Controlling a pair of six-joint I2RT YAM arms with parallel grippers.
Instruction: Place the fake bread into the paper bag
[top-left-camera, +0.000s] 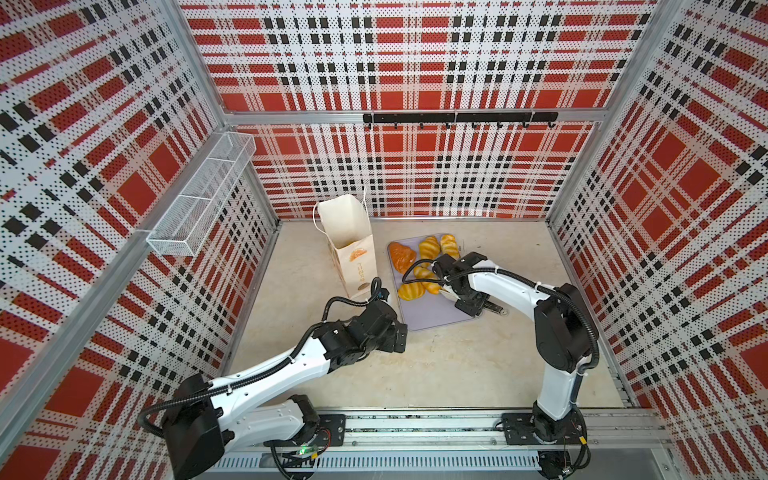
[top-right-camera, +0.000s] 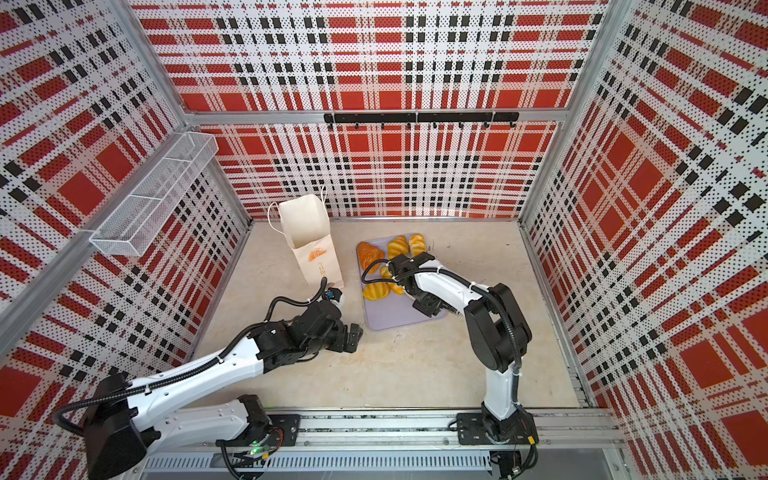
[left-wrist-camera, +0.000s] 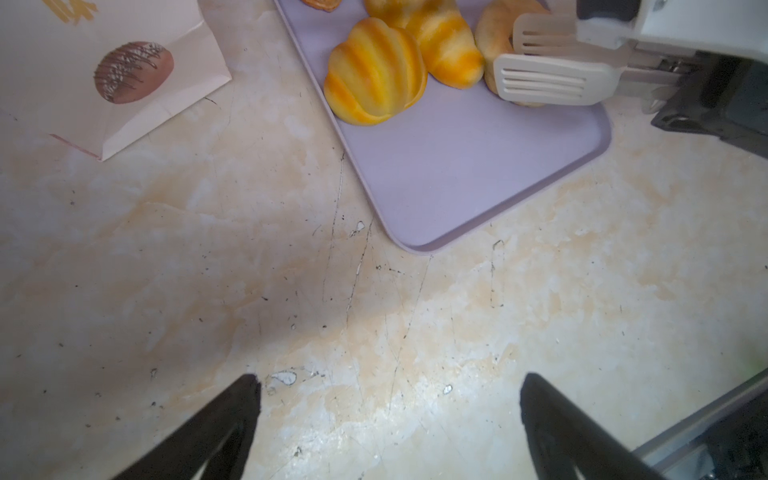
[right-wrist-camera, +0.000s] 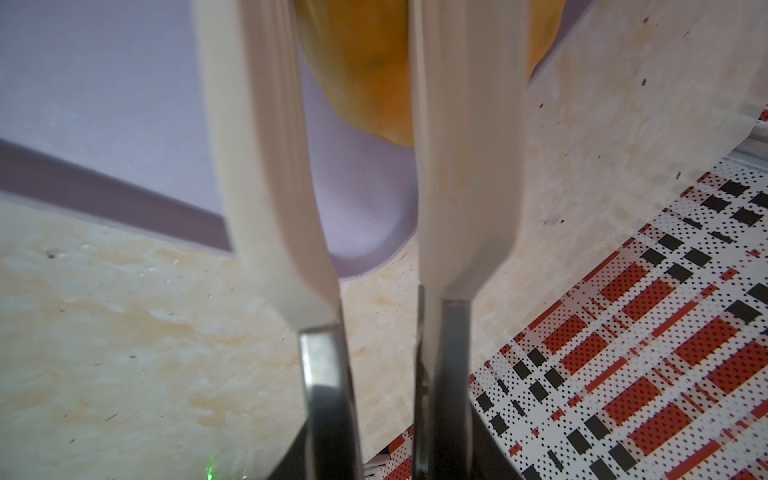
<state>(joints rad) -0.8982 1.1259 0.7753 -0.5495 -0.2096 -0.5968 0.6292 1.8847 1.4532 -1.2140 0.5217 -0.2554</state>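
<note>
Fake bread: glossy toy pastries, mostly golden-yellow with orange stripes, and one reddish-brown croissant. All that show lie on the lilac tray.

Count in a top view: five plain and a sixth only a sliver. The right arm covers part of the tray, so the total is uncertain.

One paper bag, cream-white with cord handles and an orange print, stands upright and open-mouthed just left of the tray.

Right gripper is clamped on white slotted tongs. The two blades flank a golden-orange roll — whether they touch it, cannot tell.

Left gripper has its fingers wide apart over the marbled table, near the tray's corner.

On the walls are one wire basket and one hook rail, both well clear of the work.
</note>
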